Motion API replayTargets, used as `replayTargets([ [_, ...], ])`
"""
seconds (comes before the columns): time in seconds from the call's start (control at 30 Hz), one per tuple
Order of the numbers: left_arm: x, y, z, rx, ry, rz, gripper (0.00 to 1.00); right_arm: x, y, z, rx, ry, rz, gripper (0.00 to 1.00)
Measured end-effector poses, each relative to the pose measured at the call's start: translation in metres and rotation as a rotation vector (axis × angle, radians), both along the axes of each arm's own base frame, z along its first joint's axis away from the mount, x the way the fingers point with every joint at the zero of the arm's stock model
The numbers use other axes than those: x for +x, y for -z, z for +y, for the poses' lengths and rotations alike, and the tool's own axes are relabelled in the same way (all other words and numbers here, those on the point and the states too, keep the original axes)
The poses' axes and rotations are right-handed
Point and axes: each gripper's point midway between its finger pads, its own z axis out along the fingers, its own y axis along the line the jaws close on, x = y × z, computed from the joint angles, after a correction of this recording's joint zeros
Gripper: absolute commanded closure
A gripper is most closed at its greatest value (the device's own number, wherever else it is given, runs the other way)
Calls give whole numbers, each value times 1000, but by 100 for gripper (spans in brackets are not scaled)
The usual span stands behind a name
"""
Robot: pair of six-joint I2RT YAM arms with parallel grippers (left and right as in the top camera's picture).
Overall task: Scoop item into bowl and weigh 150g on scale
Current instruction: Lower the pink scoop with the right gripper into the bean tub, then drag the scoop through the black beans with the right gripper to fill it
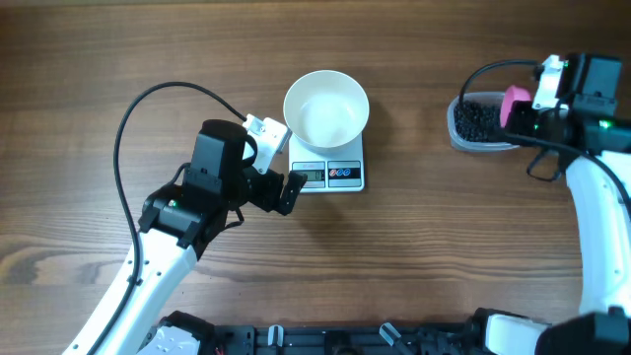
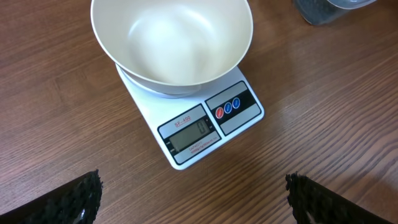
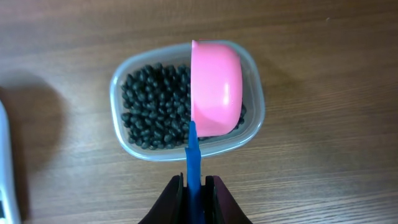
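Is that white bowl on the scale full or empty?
Empty: the bowl shows a bare white inside; the beads sit in the tub.

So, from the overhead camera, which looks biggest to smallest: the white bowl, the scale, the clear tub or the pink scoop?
1. The white bowl and the scale look about equally wide. The bowl hides part of the scale, so I can't rank them.
2. The clear tub, which is partly covered.
3. The pink scoop.

Robotics lab test bench, by the look: wood-grain tabletop (image 1: 424,266), cabled left arm (image 1: 148,271) and right arm (image 1: 603,232) based at near edge, kitchen scale (image 1: 325,176) staged.
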Motion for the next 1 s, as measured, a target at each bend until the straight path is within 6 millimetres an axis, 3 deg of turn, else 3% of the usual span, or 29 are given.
replayTargets([
  [0.57, 0, 0, 0, 0, 0, 0, 0, 15, 48, -3, -21, -74, 114, 96],
  [1.0, 0, 0, 0, 0, 0, 0, 0, 7, 59, 14, 55, -161, 166, 96],
])
